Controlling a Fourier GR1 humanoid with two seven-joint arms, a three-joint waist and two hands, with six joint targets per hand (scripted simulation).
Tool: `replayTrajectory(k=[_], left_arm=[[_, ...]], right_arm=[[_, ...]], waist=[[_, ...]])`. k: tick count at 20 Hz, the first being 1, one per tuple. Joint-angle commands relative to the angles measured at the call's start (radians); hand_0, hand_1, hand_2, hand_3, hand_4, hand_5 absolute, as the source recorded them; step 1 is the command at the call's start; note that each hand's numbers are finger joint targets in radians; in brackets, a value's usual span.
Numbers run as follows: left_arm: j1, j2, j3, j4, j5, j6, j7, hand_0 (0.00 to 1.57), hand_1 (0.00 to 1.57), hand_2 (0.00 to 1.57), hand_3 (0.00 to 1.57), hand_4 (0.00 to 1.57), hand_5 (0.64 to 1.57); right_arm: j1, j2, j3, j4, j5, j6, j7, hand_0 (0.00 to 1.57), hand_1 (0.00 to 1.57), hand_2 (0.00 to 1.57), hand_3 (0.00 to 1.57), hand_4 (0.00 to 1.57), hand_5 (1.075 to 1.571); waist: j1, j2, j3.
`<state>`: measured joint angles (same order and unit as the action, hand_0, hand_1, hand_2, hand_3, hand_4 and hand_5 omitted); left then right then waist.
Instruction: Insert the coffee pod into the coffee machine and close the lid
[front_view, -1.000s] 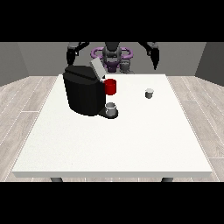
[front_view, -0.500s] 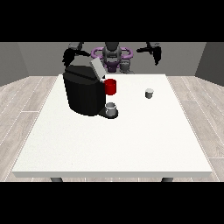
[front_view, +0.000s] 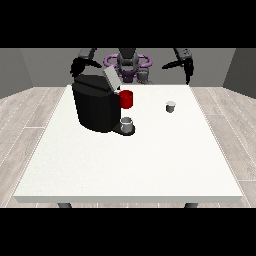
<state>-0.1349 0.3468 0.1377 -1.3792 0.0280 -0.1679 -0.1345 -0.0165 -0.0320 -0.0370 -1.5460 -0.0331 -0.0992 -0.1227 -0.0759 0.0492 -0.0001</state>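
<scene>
Two hands hang raised at the table's (front_view: 150, 165) far edge, finger positions unreadable, as the pod (front_view: 171, 106) sits upright right of the machine (front_view: 95, 106), nearer the hand at the view's right (front_view: 187, 69) than its counterpart (front_view: 77, 66).

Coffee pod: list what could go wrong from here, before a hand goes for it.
1. The coffee pod is small and stands alone on the table; a reaching hand could tip it.
2. The coffee machine has its lid tilted up beside the hand at the view's left; a swing could knock the lid shut early.
3. The cup under the spout could be bumped.
</scene>
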Motion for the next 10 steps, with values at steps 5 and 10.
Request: replayTrajectory(k=[5,10], left_arm=[[-0.153,0.082,0.045,0.224,-0.055,-0.027,0.014,0.0,0.0,0.0,0.0,0.0,1.571],[-0.194,0.075,0.044,0.371,-0.111,-0.007,-0.059,0.0,0.0,0.0,0.0,0.0,1.571]], right_arm=[[-0.032,0.031,0.056,-0.01,0.006,-0.001,-0.011,0.0,0.0,0.0,0.0,0.28,1.571],[-0.125,-0.006,0.026,-0.025,0.007,-0.008,0.087,0.0,0.0,0.0,0.0,0.35,1.571]], waist=[[-0.071,0.093,-0.0002],[-0.063,0.134,-0.0006]])
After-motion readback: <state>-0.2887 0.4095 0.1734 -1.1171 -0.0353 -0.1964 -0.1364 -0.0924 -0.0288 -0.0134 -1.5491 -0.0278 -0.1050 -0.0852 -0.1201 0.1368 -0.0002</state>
